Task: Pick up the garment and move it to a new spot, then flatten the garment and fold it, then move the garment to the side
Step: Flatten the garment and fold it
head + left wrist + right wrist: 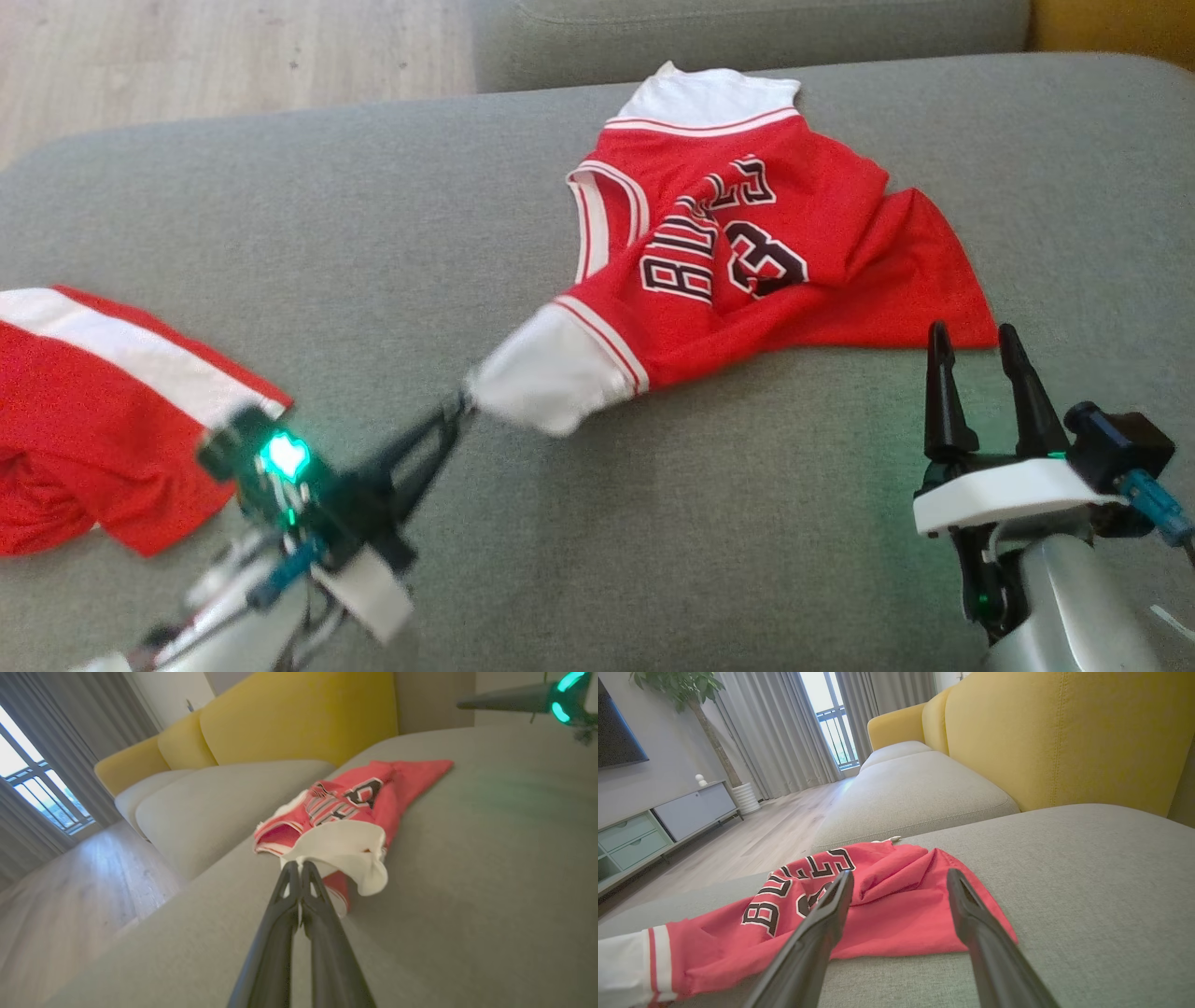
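Observation:
The garment [747,252] is a red jersey with white sleeves and black lettering, lying rumpled on the grey sofa cushion [373,205]. My left gripper [464,399] is shut on the near white sleeve [551,369], lifting its edge off the cushion. In the left wrist view the closed left gripper [299,864] pinches the white sleeve [345,851] of the garment [373,788]. My right gripper [976,341] stands open just short of the jersey's near red hem. In the right wrist view the right gripper [899,875] frames the hem of the garment [887,896] without touching it.
A second red and white cloth [103,411] lies at the cushion's left edge. Beyond the cushion's far edge are wooden floor [187,56] and another grey seat [915,788]. A yellow backrest [1064,737] rises on the right.

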Tool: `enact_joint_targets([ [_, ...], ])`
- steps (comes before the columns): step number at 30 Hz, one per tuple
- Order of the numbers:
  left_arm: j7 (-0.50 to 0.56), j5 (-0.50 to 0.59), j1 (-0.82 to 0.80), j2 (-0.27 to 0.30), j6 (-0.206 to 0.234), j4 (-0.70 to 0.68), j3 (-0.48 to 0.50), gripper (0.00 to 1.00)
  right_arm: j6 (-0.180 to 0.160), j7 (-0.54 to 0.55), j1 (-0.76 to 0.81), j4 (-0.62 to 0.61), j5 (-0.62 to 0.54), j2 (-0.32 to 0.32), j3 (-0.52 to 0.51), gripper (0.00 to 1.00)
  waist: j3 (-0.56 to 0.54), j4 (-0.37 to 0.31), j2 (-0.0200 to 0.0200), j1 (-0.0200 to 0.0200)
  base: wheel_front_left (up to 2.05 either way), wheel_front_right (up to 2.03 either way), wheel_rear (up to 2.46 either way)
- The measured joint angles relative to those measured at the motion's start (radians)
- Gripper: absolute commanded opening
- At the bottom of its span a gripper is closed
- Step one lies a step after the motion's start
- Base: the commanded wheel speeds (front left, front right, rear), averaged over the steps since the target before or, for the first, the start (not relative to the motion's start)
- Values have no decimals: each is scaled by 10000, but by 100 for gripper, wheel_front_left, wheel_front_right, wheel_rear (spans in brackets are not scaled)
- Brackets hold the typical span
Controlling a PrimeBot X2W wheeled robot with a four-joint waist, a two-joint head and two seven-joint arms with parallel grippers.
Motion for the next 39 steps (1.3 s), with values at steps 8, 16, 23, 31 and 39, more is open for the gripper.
enact_joint_targets([
  [8,328,-17,1195,146,119,479,-575,49,0,2,118,278,-4,0,-23,100,-303,233,0,1,0,0,0],
  [16,297,-401,1244,-169,669,922,-364,100,0,2,120,303,-88,0,-84,100,-537,320,0,1,0,0,0],
  [23,-123,-2313,1373,-779,1555,213,1601,100,0,2,165,240,-88,0,-79,100,-604,306,0,2,0,0,0],
  [31,-259,-3712,2248,-2295,1866,-1114,3795,100,0,2,424,35,-86,0,-56,100,-583,146,0,2,0,0,0],
  [39,-259,-3369,2855,-3103,1070,-861,4370,100,0,2,523,-113,-86,0,-33,100,-500,43,0,2,0,0,0],
])
